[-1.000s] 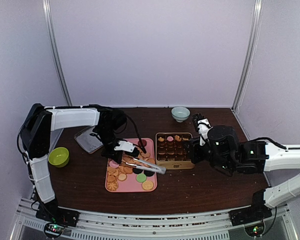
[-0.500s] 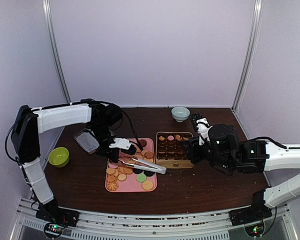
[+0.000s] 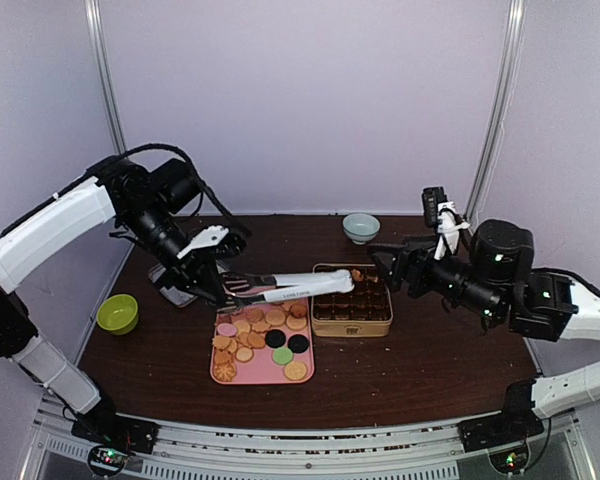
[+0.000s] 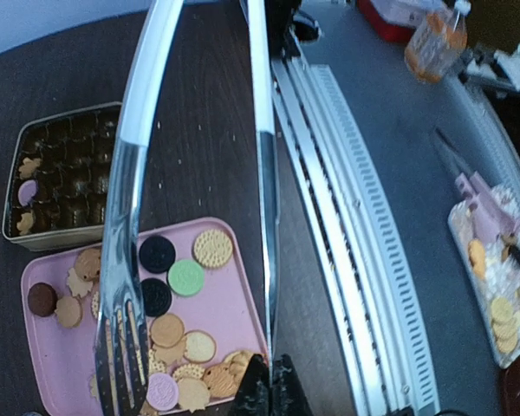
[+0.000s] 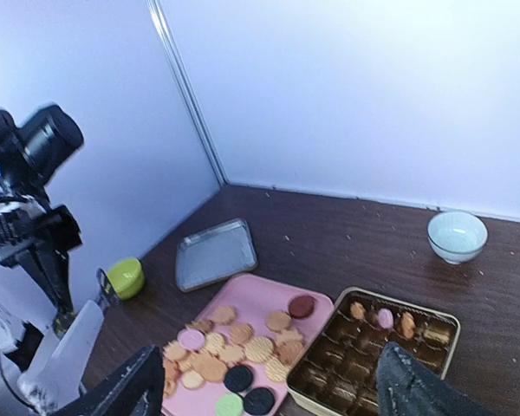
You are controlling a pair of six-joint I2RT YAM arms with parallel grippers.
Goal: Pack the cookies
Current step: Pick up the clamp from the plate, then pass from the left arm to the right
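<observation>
Pink tray (image 3: 264,374): nearest to my bases, flat on the dark table (image 3: 430,350).
Cookies (image 3: 252,336): most lie loose on the pink tray, mainly tan, with 2 black and 1 green toward its near right part and 1 pink at its left edge.
Gold tin (image 3: 352,328): just right of the tray, open, its cells mostly bare.
Cookies in the tin (image 5: 357,309): 3 in the far row, 2 tan and 1 pink.
My left gripper (image 3: 223,283): clamped tight on the tongs (image 3: 298,288), raised over the tray's far end.
Tongs: roughly level, white end reaching over the tin's far left corner.
My right gripper (image 3: 388,262): fingers (image 5: 126,392) spread wide with nothing between them, raised above the tin's right side.
Green bowl (image 3: 117,312): left of the tray, well apart.
Metal tray (image 3: 175,285): behind my left gripper.
Pale blue bowl (image 3: 360,227): farthest back, near the wall.
</observation>
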